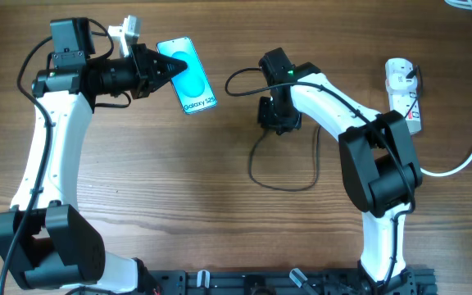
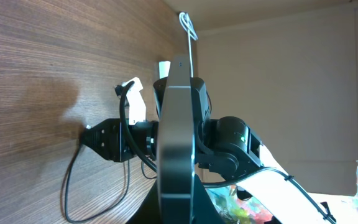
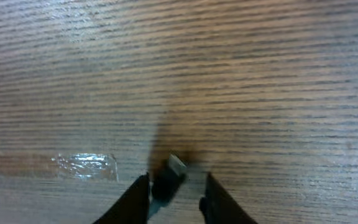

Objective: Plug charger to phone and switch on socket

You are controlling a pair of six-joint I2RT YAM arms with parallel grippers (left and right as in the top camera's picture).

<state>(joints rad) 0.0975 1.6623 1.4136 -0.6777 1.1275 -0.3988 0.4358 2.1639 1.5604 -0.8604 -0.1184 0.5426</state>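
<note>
1. Blue screen tilted up: held the phone (image 1: 188,75) off the bench (image 1: 138,164), far side and left of centre, in the left gripper (image 1: 164,70), jaws closed on one long edge.
2. Judged that hold to be a presentation, with the phone's ends free so that a plug could go in. Could not tell which end carried the port.
3. From the left wrist, saw only the phone's dark edge, upright, with the right arm straight beyond it. Took the two as roughly lined up.
4. Found the charger (image 3: 168,174) low between the right gripper's (image 3: 174,182) jaws, which were partly open and still opening. Showed its metal tip pointing forward just above the wood. Could not confirm contact on both sides.
5. Found the rest of the cable in a slack loop on the bench, nearer the bases. Probably needed that slack to let the tip travel.
6. Found the socket (image 1: 403,92) by the right edge, well apart from both grippers, with its cord (image 1: 465,156) trailing off. Could not read the switch.
7. Left arm: ran up the left side, bent at the elbow, pointed its forearm level toward centre.
8. Right arm: rose from its base, reached left and far, dropped its wrist steeply at the wood.
</note>
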